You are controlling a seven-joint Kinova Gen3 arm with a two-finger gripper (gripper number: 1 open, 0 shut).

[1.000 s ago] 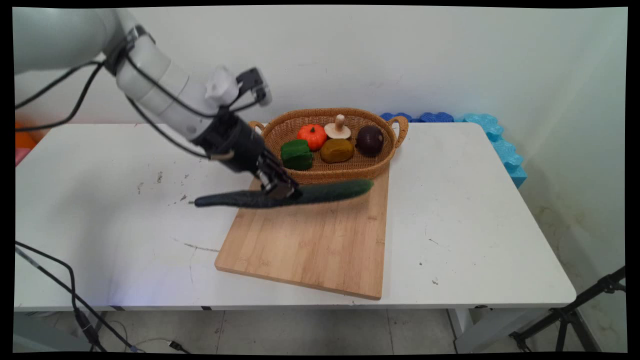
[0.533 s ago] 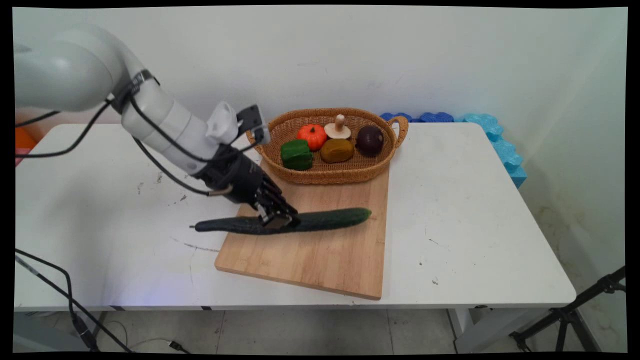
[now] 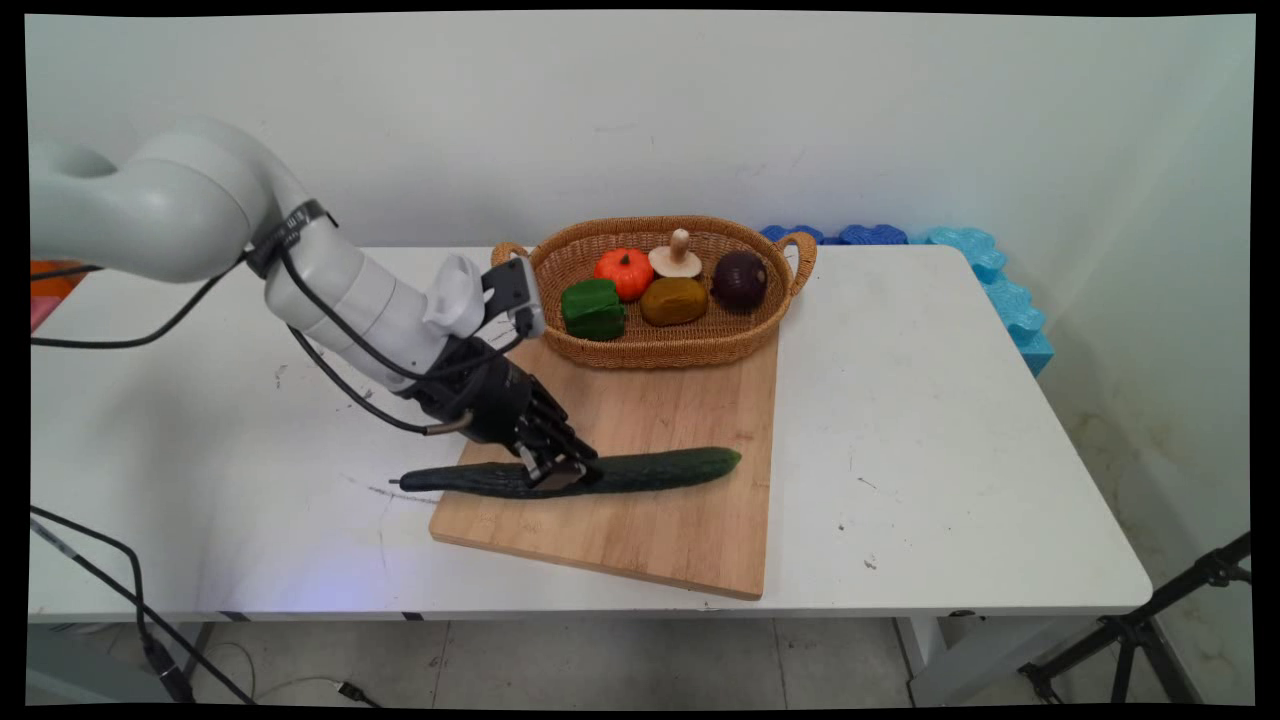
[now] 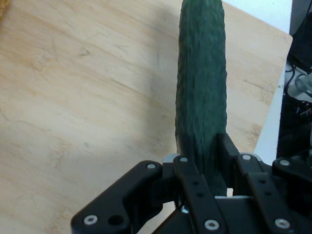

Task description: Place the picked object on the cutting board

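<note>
Lower now than a second ago, the cucumber (image 3: pixel 600 472) sits just above or on the board (image 3: pixel 640 520), near its front, stem end overhanging the bench (image 3: pixel 950 420); the tool (image 3: pixel 556 474) is clenched on it near mid-length. Behind, the basket (image 3: pixel 760 325) holds five other vegetables

A white table (image 3: pixel 950 420) fills the middle of the frame. A wooden board (image 3: pixel 650 530) lies on it at centre, slightly askew. A wicker basket (image 3: pixel 660 345) sits above the board, at upper centre, its near edge overlapping the board's far end. Dark scuffs mark the table's left part.
</note>
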